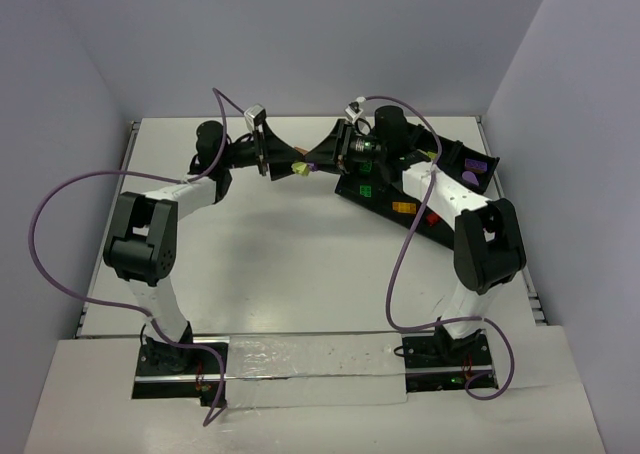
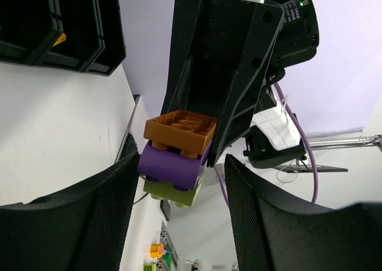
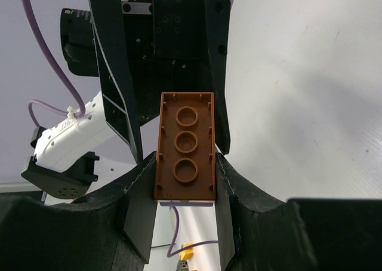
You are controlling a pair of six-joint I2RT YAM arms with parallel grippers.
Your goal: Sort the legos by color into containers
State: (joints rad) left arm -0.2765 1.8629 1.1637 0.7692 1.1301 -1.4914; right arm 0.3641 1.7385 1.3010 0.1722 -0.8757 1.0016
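A small stack of legos, orange (image 2: 180, 129) on purple (image 2: 173, 163) on yellow-green (image 2: 174, 193), hangs in the air between my two grippers at the back middle of the table (image 1: 300, 168). My right gripper (image 3: 184, 163) is shut on the stack, its fingers pressed on both long sides of the orange brick (image 3: 185, 144). My left gripper (image 2: 182, 163) is open, with its fingers on either side of the stack and a gap on the right side. The black divided tray (image 1: 452, 232) lies at the back right under the right arm and holds green, orange, red and purple bricks.
The tray's corner shows at the top left of the left wrist view (image 2: 77, 56), with an orange piece inside. Purple cables loop beside both arms. The table's back edge meets the wall just behind the grippers.
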